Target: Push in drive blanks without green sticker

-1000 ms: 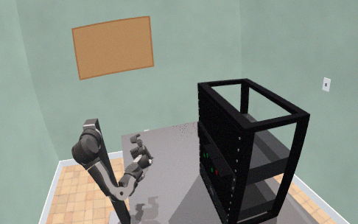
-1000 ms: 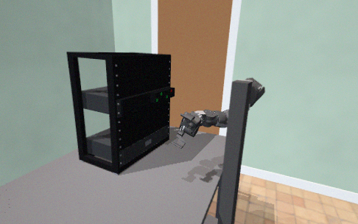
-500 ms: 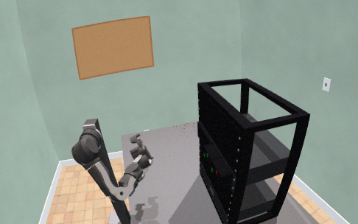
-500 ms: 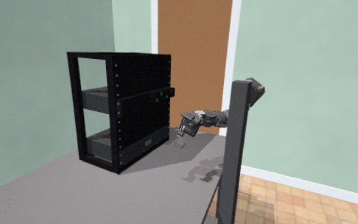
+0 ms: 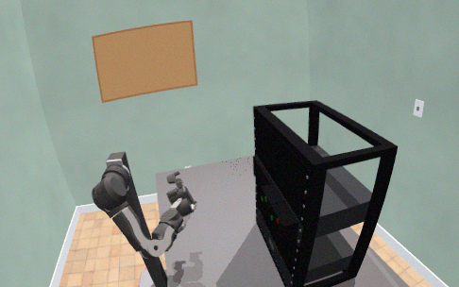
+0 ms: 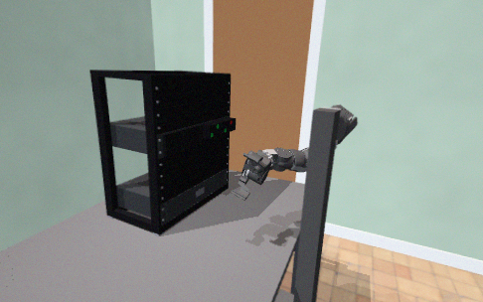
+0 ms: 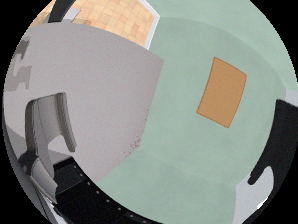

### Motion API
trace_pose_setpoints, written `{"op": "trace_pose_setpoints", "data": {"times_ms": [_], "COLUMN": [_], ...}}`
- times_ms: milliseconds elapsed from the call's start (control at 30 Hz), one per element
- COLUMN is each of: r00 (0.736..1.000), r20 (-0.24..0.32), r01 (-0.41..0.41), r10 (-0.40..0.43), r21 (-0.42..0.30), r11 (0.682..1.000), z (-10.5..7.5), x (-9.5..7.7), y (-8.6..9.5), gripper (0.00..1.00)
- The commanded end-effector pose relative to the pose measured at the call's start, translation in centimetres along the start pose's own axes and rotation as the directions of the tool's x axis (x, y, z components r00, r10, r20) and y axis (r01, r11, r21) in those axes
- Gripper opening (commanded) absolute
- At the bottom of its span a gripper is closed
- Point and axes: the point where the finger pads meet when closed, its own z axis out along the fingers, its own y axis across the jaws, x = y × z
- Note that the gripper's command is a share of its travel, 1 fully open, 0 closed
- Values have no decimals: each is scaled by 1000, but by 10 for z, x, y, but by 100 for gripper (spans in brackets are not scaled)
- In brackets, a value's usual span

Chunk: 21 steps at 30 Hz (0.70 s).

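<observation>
A matte grey table [image 6: 124, 258] carries a black rack [image 6: 97, 124], a box-shaped frame of square posts and bars with open sides and an open top. Small pale dots run down its front posts. Two dark grey shelves cross it, seen through the open side. The rack stands toward the far edge of the table in the exterior view, well apart from the near edge.

Flat black panels fill its front. In the upper half sits the storage chassis [image 6: 194, 149], its face smooth and dark. Several drive blanks stand out from that face as small black blocks. One blank [image 6: 233, 123] at the right post carries a round red sticker [image 6: 232, 121]. Green stickers [image 6: 218, 126] show just beside it to the left; how many blanks they sit on is too small to tell. In the top view a red dot [image 5: 278, 221] and green dots [image 5: 264, 199] show on the same front.

The arm [image 5: 161, 231] rises from a dark grey square post [image 6: 313, 209] at the table's right edge. Its rounded grey links are bent at the elbow and reach toward the rack's front. The tool [image 6: 246, 175] hangs just above the table, near the rack's front lower corner but apart from it, fingers close together and holding nothing.
</observation>
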Motion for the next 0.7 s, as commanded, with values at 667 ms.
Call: {"op": "trace_pose_setpoints", "data": {"times_ms": [667], "r00": [993], "r20": [120], "r01": [-6], "r10": [7], "r21": [-8], "r11": [1000], "z": [-11], "x": [-21], "y": [7], "gripper": [100]}}
